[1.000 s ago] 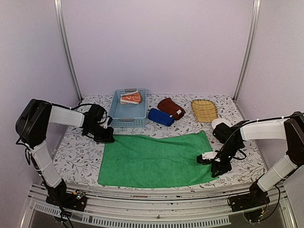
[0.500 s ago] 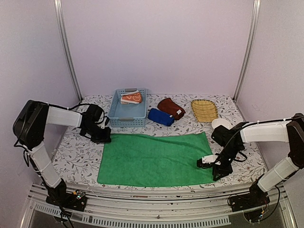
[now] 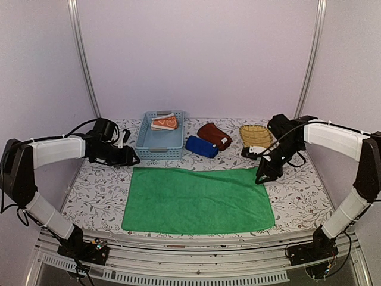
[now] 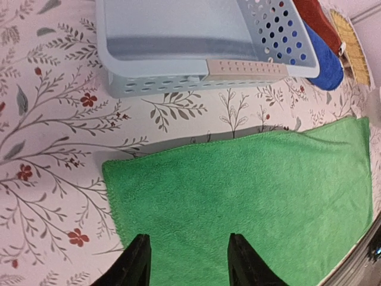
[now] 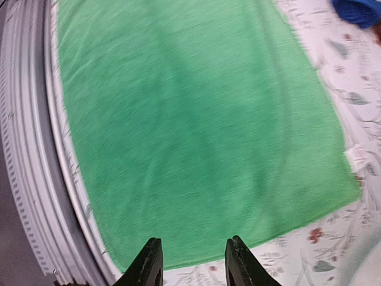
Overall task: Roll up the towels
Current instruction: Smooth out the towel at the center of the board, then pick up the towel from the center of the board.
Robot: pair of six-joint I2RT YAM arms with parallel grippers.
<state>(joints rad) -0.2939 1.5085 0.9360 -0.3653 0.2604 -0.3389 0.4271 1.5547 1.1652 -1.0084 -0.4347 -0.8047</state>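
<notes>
The green towel (image 3: pixel 196 199) lies spread flat near the table's front edge. My left gripper (image 3: pixel 132 161) hovers just off its far left corner, open, with nothing between the fingers; the left wrist view shows the towel (image 4: pixel 250 190) below the empty left gripper (image 4: pixel 189 237). My right gripper (image 3: pixel 260 177) hangs over the far right corner, open and empty; in the right wrist view the right gripper (image 5: pixel 194 240) is above the towel (image 5: pixel 190 119). An orange patterned towel (image 3: pixel 164 123) lies in the basket. A rolled dark blue towel (image 3: pixel 201 146) and a maroon towel (image 3: pixel 214 136) lie behind the green one.
The light blue plastic basket (image 3: pixel 161 154) stands at the back left, close to my left arm. A yellow wicker tray (image 3: pixel 256 138) sits at the back right, just behind my right gripper. Metal rails run along the table's front edge.
My left gripper has opened, let go of the towel's far left corner and risen above the table. My right arm swung from the towel's near right edge up to its far right corner.
</notes>
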